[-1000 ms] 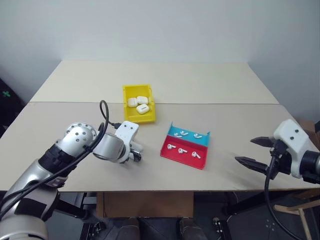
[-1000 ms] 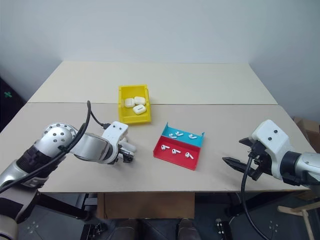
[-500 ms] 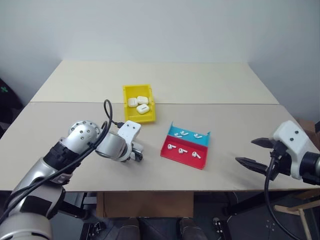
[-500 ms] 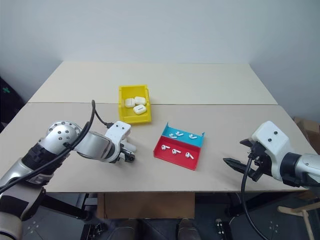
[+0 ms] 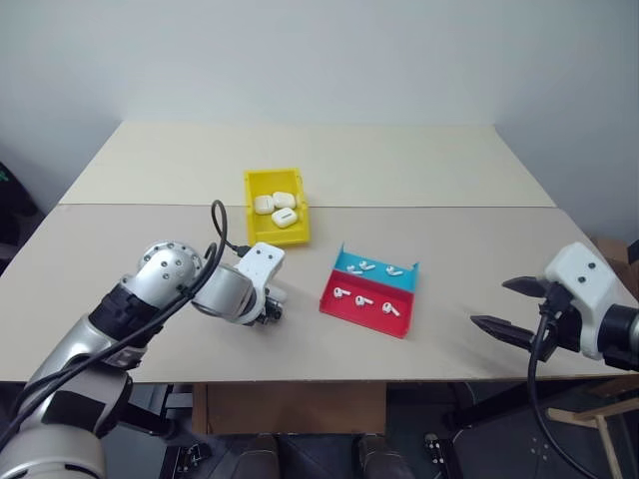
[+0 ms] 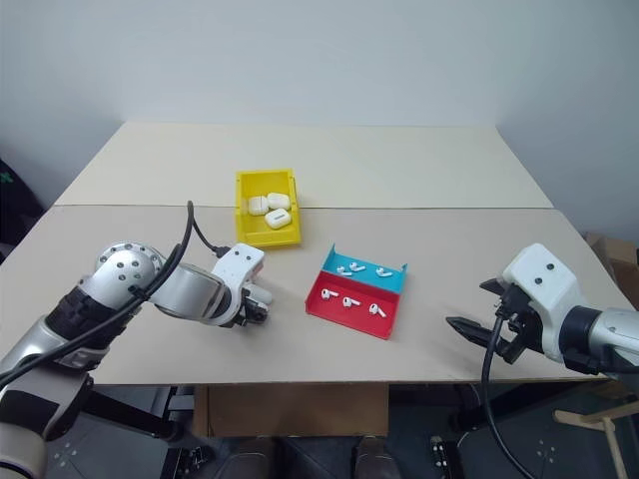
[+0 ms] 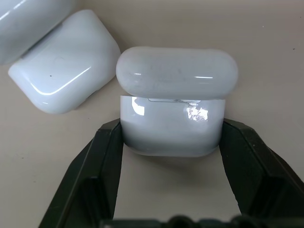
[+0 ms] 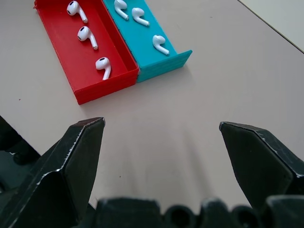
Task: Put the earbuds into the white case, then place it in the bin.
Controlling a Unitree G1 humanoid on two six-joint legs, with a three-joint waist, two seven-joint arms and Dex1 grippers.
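1. Glossy white plastic sits between my left claw's [image 7: 171, 142] black fingers: the small rounded white case [image 7: 172, 128], lid ajar, gripped by its base on the beige desk [image 5: 150, 249]; another white case [image 7: 64, 59] lies just beside it.
2. My right claw [image 8: 161, 142] hangs spread wide and empty.
3. Beyond it, tiny white earbuds [image 8: 102, 66] wait in the red-and-blue tray [image 8: 142, 69].
4. Farthest, the yellow plastic bin [image 5: 277, 206] holds three cases.
5. Risk, I judge: the slick shell could squirt out, or my lift could nudge the neighbouring case.

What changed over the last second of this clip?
The left gripper closed its fingers on the white case lying on the table. The right gripper stayed open and hovering; the bin and the earbuds in the tray did not move.
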